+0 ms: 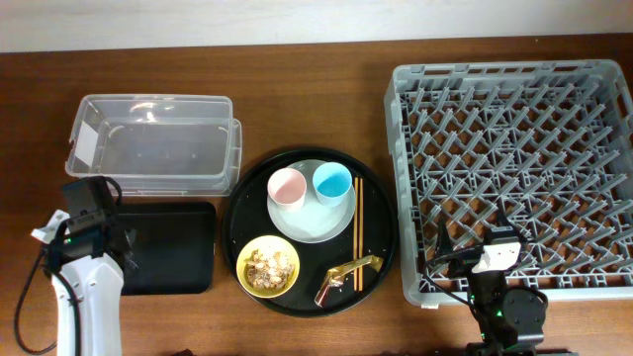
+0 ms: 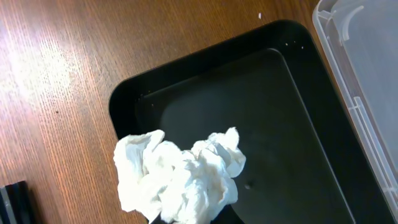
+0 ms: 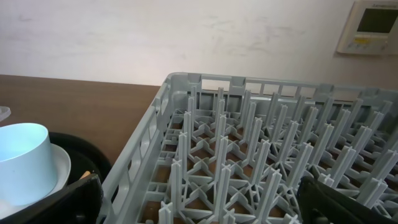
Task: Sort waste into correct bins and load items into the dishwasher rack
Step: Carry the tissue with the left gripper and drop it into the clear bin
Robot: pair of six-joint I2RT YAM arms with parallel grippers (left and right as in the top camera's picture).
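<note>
Dense pegs (image 3: 221, 134) throughout the dishwasher rack (image 1: 398, 188)

A brown wooden table (image 1: 297, 89) carries four things. A clear plastic tub (image 1: 148, 99) sits at the far left, a shallow black rectangular tray (image 1: 178, 247) just in front of it, perhaps touching. A round black tray (image 1: 381, 229) lies mid-table, with a grey dishwasher rack (image 1: 396, 178) close beside it on the right.

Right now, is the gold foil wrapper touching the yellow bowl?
Apart. The overhead view shows bare black round tray between the gold foil wrapper and the yellow bowl.
</note>
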